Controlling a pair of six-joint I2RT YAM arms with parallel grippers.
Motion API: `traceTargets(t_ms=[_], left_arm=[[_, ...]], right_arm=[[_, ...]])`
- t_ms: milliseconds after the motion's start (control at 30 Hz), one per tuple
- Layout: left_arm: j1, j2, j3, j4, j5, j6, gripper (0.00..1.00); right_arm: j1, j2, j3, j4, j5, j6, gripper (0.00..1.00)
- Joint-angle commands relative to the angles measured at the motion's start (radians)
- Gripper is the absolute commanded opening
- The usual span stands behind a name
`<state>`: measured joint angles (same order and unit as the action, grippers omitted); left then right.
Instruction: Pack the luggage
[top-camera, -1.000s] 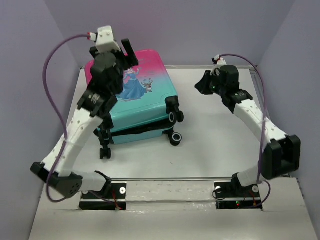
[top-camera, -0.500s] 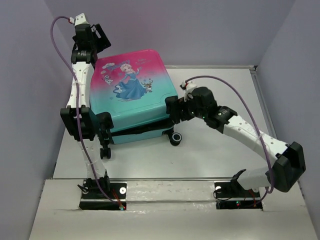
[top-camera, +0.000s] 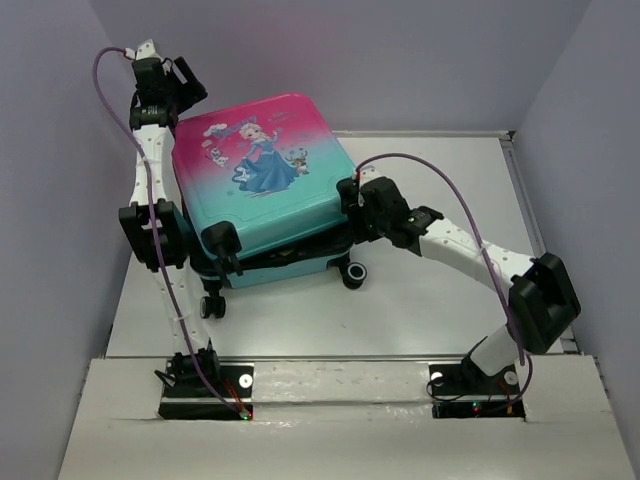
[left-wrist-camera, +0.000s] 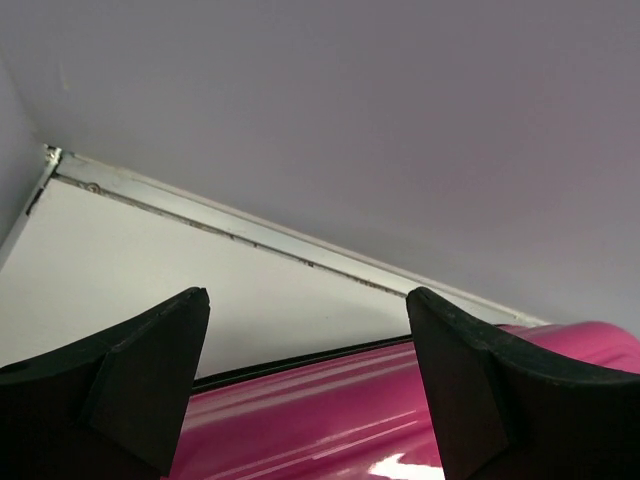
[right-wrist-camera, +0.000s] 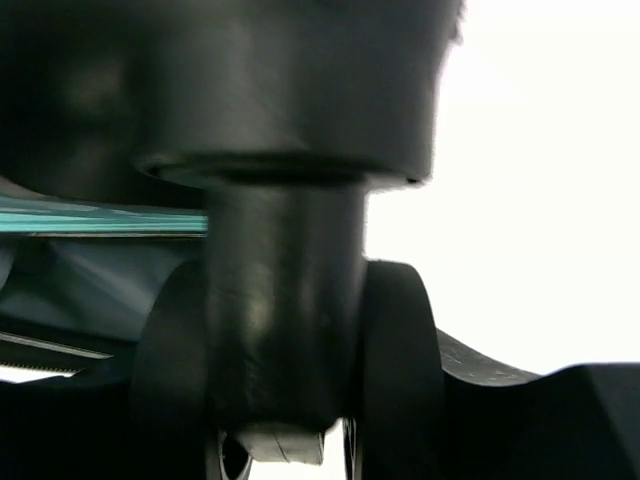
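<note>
The luggage (top-camera: 260, 170) lies flat at the table's left, pink-to-teal shell with the princess print facing up. Its upper half sits askew on the lower half, with a dark gap along the near side. My left gripper (top-camera: 190, 85) is open at the suitcase's far left corner. In the left wrist view its fingers (left-wrist-camera: 150, 370) straddle the pink shell edge (left-wrist-camera: 330, 420) without touching it. My right gripper (top-camera: 355, 200) is pressed against the suitcase's right side at a black wheel (right-wrist-camera: 285, 300). The wheel fills the right wrist view, and the jaws are closed on it.
Other black wheels stick out at the near right (top-camera: 353, 275) and near left (top-camera: 211, 305) of the suitcase. Purple walls close in at the back and both sides. The white table (top-camera: 450, 170) extends to the right of the suitcase.
My left arm swung from over the suitcase to its far left corner. My right arm came in from the right to the suitcase's right wheel. The upper half has shifted and lifted slightly.
</note>
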<state>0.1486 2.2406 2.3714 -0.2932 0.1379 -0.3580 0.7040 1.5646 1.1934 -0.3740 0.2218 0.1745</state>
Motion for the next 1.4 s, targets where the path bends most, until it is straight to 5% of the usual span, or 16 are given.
traceTargets(t_ms=[0, 400, 500, 533, 567, 633, 800, 833, 900, 933, 967, 1233, 1367], left_arm=[[0.002, -0.009, 0.011, 0.025, 0.078, -0.007, 0.92], [-0.001, -0.356, -0.467, 0.199, 0.112, -0.033, 0.91], [-0.003, -0.416, -0.578, 0.213, 0.091, -0.032, 0.91], [-0.003, -0.421, -0.584, 0.215, 0.085, -0.026, 0.91], [-0.003, -0.421, -0.586, 0.216, 0.078, -0.021, 0.91], [-0.003, -0.388, -0.549, 0.200, 0.077, -0.018, 0.91], [-0.003, -0.202, -0.333, 0.088, 0.109, -0.007, 0.91], [-0.003, -0.150, -0.284, 0.088, 0.120, -0.013, 0.91], [-0.007, -0.068, -0.209, 0.094, 0.147, -0.042, 0.91], [-0.007, -0.040, -0.209, 0.097, 0.163, -0.051, 0.91], [-0.017, -0.009, -0.149, 0.100, 0.187, -0.059, 0.91], [-0.092, 0.252, 0.103, 0.199, 0.236, -0.087, 0.91], [-0.132, 0.350, 0.144, 0.279, 0.305, -0.110, 0.93]], right_arm=[[-0.165, -0.125, -0.047, 0.035, 0.125, -0.010, 0.09], [-0.608, -0.327, -0.084, 0.089, -0.054, 0.006, 0.13], [-0.653, -0.304, -0.037, 0.083, -0.154, 0.052, 0.57], [-0.653, -0.308, -0.025, 0.070, -0.160, 0.065, 0.83], [-0.653, -0.327, -0.022, 0.066, -0.174, 0.074, 0.91], [-0.653, -0.379, -0.055, 0.066, -0.223, 0.086, 0.99], [-0.653, -0.610, -0.143, 0.089, -0.415, 0.171, 1.00], [-0.653, -0.632, -0.150, 0.083, -0.439, 0.178, 0.94], [-0.653, -0.663, -0.208, 0.099, -0.513, 0.218, 0.31], [-0.653, -0.664, -0.209, 0.104, -0.513, 0.218, 0.31], [-0.644, -0.661, -0.250, 0.106, -0.521, 0.235, 0.07], [-0.569, -0.594, -0.388, 0.098, -0.414, 0.229, 0.07], [-0.469, -0.404, -0.338, 0.165, -0.351, 0.240, 0.07]])
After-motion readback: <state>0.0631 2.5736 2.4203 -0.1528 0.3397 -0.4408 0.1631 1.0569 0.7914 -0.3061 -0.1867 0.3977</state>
